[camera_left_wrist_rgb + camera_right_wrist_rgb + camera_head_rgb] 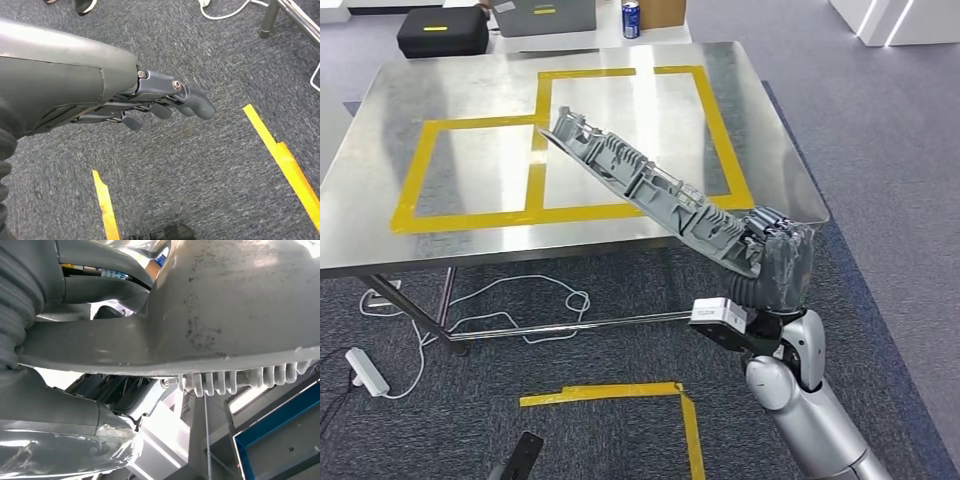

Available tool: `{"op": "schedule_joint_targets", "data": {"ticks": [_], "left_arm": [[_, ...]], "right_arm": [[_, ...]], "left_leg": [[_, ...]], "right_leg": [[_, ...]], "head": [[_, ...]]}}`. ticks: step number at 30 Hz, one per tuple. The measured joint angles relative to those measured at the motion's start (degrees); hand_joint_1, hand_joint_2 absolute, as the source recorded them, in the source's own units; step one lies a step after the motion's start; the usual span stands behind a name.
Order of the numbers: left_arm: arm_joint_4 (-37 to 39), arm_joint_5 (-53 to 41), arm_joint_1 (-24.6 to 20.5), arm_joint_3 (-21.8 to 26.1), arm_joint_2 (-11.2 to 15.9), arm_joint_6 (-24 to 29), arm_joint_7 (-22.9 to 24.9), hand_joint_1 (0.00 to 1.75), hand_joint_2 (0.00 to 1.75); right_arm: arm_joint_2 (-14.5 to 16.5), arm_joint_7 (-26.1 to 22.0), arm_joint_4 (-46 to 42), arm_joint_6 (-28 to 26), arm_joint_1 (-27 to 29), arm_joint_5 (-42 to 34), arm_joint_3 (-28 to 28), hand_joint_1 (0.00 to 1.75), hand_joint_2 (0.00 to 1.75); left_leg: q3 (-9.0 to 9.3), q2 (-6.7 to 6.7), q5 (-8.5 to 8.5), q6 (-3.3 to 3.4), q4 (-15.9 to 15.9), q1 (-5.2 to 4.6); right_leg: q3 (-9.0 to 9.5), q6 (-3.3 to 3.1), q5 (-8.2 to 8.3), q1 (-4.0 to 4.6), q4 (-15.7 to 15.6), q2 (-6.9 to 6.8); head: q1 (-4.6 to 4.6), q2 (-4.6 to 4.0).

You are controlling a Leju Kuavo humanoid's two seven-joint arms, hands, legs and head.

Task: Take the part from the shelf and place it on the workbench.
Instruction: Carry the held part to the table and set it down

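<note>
Fingers [166, 102] of our left hand [113, 95] lie nearly straight and apart, holding nothing, the arm hanging over grey carpet [181, 170] marked with yellow tape [286, 162]. Further right, our right hand [779, 262] grips 1 end of the long grey ribbed part [644, 185], near the counter's front right corner. The part slants up and away over the counter [380, 230], its far end above the middle, not yet set down. We judge the main risk is leverage: held by 1 end only, the part could twist or slip in the grip, or its low end could catch the front edge as we lower it. The polished steel counter carries 2 yellow taped rectangles [546, 140] and looks slick. Beyond its far edge sit a black case [441, 32] and a blue can [630, 18]; cables [509, 305] trail beneath.
</note>
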Motion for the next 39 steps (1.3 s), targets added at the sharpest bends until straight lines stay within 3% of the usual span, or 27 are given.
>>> {"op": "schedule_joint_targets", "data": {"ticks": [2, 5, 7, 9, 10, 11, 12, 14, 15, 17, 20, 22, 24, 25, 26, 27, 29, 31, 34, 36, 39], "left_arm": [[0.0, 0.0, 0.0, 0.0, 0.0, 0.0, 0.0, 0.0, 1.75], [0.0, 0.0, 0.0, 0.0, 0.0, 0.0, 0.0, 0.0, 1.75], [0.0, 0.0, 0.0, 0.0, 0.0, 0.0, 0.0, 0.0, 1.75], [0.0, 0.0, 0.1, 0.0, 0.1, 0.0, 0.0, 0.0, 1.75], [0.0, 0.0, 0.2, 0.0, 0.1, 0.0, 0.0, 0.0, 1.75], [0.0, 0.0, 0.2, 0.0, 0.1, 0.0, 0.0, 0.0, 1.75], [0.0, 0.0, 0.2, 0.0, 0.1, 0.0, 0.0, 0.0, 1.75], [0.0, 0.0, 0.1, 0.0, 0.2, 0.0, 0.0, 0.0, 1.75], [0.0, 0.0, 0.0, 0.0, 0.2, 0.0, 0.1, 0.0, 1.75], [0.0, 0.1, -0.1, 0.0, 0.2, 0.1, 0.3, 0.0, 1.75], [0.0, 0.3, -0.1, 0.0, 0.2, 0.5, 0.7, 0.0, 1.75], [0.0, 0.5, -0.2, -0.1, 0.2, 1.3, 1.1, 0.0, 1.75], [0.0, 0.5, -0.3, -0.1, 0.1, 2.2, 1.6, 0.0, 1.75], [0.0, 0.5, -0.3, -0.1, 0.1, 2.6, 1.8, 0.0, 1.75], [0.0, 0.5, -0.2, -0.1, 0.0, 2.9, 2.0, 0.0, 1.75], [0.0, 0.5, -0.2, -0.1, 0.0, 3.0, 2.1, 0.0, 1.75], [0.0, 0.5, -0.2, -0.2, -0.1, 3.3, 2.2, 0.0, 1.75], [0.0, 0.5, -0.3, -0.3, -0.2, 3.4, 2.3, 0.0, 1.75], [0.0, 0.5, -0.3, -0.5, -0.3, 3.5, 2.4, 0.0, 1.75], [0.0, 0.5, -0.3, -0.6, -0.3, 3.6, 2.5, 0.0, 1.75], [0.0, 0.5, -0.3, -0.7, -0.3, 3.6, 2.5, 0.0, 1.75]], "right_arm": [[0.0, 0.0, 0.0, 0.0, 0.0, 0.0, -0.1, 1.75, 1.75], [0.0, 0.1, 0.0, 0.0, 0.1, 0.0, -0.2, 1.75, 1.75], [0.0, 0.1, 0.0, 0.0, 0.0, 0.0, -0.2, 1.75, 1.75], [0.0, 0.1, 0.0, 0.0, 0.0, 0.0, -0.2, 1.75, 1.75], [0.0, 0.1, 0.0, 0.0, 0.1, 0.0, -0.2, 1.75, 1.75], [0.0, 0.1, 0.0, 0.0, 0.2, 0.0, -0.2, 1.75, 1.75], [0.0, 0.1, 0.0, 0.0, 0.2, 0.0, -0.2, 1.75, 1.75], [0.0, 0.1, 0.0, 0.0, 0.3, 0.0, -0.2, 1.75, 1.75], [0.0, 0.1, 0.0, 0.0, 0.2, -0.1, -0.3, 1.75, 1.75], [0.0, 0.1, 0.0, 0.0, 0.2, -0.1, -0.3, 1.75, 1.75], [0.0, 0.1, 0.0, -0.1, 0.2, -0.1, -0.4, 1.75, 1.75], [0.0, 0.1, 0.0, -0.1, 0.1, -0.1, -0.4, 1.75, 1.75], [0.0, 0.0, 0.0, -0.1, 0.2, -0.1, -0.4, 1.75, 1.75], [0.0, 0.0, 0.0, -0.1, 0.3, -0.1, -0.4, 1.75, 1.75], [0.0, 0.0, 0.1, -0.1, 0.4, -0.1, -0.4, 1.75, 1.75], [0.0, 0.1, 0.1, -0.1, 0.5, -0.1, -0.5, 1.75, 1.75], [0.0, 0.1, 0.2, -0.1, 0.4, -0.1, -0.6, 1.75, 1.75], [0.0, 0.0, 0.2, -0.1, 0.2, -0.1, -0.7, 1.75, 1.75], [0.0, 0.0, 0.2, -0.1, 0.1, -0.1, -0.8, 1.75, 1.75], [0.0, 0.0, 0.2, -0.1, 0.1, -0.1, -0.8, 1.75, 1.75], [0.0, 0.0, 0.2, -0.1, -0.1, -0.1, -0.8, 1.75, 1.75]], "left_leg": [[-0.13, 0.01, -0.02, -0.48, 0.1, -0.16], [-0.37, 0.06, -0.79, -1.31, 0.8, -0.02], [-2.23, 0.09, -3.6, -1.96, 5.0, 0.18], [-5.55, 0.12, -6.88, -2.52, 12.2, 0.46], [-6.75, 0.12, -7.5, -2.72, 14.7, 0.6], [-7.05, 0.13, -6.98, -2.88, 15.2, 0.75], [-6.31, 0.14, -5.43, -2.97, 13.6, 0.9], [-2.94, 0.16, -1.59, -2.96, 6.7, 1.1], [-1.4, 0.16, -0.55, -2.8, 3.5, 1.09], [-0.15, 0.15, -0.37, -2.27, 0.7, 0.91], [-0.06, 0.14, -0.22, -1.06, 0.2, 0.87], [0.1, 0.19, -0.04, -0.33, -0.1, 0.96], [0.11, 0.22, -0.09, 0.02, -0.1, 0.81], [0.13, 0.23, -0.12, 0.09, -0.1, 0.74], [0.17, 0.21, -0.15, 0.13, 0.0, 0.67], [0.24, 0.18, -0.18, 0.14, 0.0, 0.63], [0.44, 0.1, -0.3, 0.01, 0.0, 0.58], [0.39, 0.06, -0.43, -0.39, 0.1, 0.35], [0.18, 0.11, -0.43, -1.16, 0.1, 0.25], [-0.32, 0.16, -1.59, -1.71, 1.4, 0.35], [-4.39, 0.19, -6.49, -2.44, 10.4, 0.55]], "right_leg": [[1.37, -0.31, 0.14, 0.19, -2.3, 0.06], [1.51, -1.1, 0.46, -0.02, -2.8, 0.09], [1.74, -1.57, 0.61, -0.22, -3.2, -0.04], [1.76, -1.73, 0.56, -0.22, -3.2, -0.09], [1.77, -1.75, 0.53, -0.22, -3.2, -0.09], [1.78, -1.74, 0.51, -0.23, -3.1, -0.07], [1.82, -1.68, 0.47, -0.25, -3.1, -0.03], [1.91, -1.39, 0.3, -0.22, -2.9, 0.07], [1.86, -1.16, 0.19, -0.14, -2.7, 0.13], [1.65, -0.59, 0.14, 0.0, -2.6, 0.15], [1.15, 0.35, -0.33, -0.22, -2.2, 0.0], [-0.91, 0.75, -2.77, -0.31, 2.0, -0.05], [-4.63, 0.92, -6.12, -0.3, 9.8, -0.06], [-6.17, 0.95, -6.9, -0.3, 12.8, -0.06], [-6.83, 0.93, -6.66, -0.29, 13.9, -0.06], [-6.34, 0.82, -5.37, -0.29, 12.6, -0.06], [-2.88, 0.44, -1.54, -0.26, 5.3, -0.09], [0.46, 0.11, 0.27, -0.11, -1.0, -0.09], [1.34, -0.41, 0.27, 0.03, -2.5, 0.03], [1.49, -0.97, 0.48, -0.14, -2.8, 0.0], [1.63, -1.54, 0.51, -0.24, -3.0, -0.11]], "head": [[-0.04, 0.0], [-0.14, 0.0], [-0.32, 0.0], [-0.42, 0.0], [-0.41, 0.0], [-0.41, 0.0], [-0.41, 0.0], [-0.41, 0.0], [-0.41, 0.0], [-0.38, 0.0], [-0.34, 0.0], [-0.16, 0.0], [-0.05, 0.0], [-0.06, 0.0], [-0.06, 0.0], [-0.05, 0.0], [-0.04, 0.0], [-0.09, 0.0], [-0.15, 0.0], [-0.26, 0.0], [-0.45, 0.0]]}}
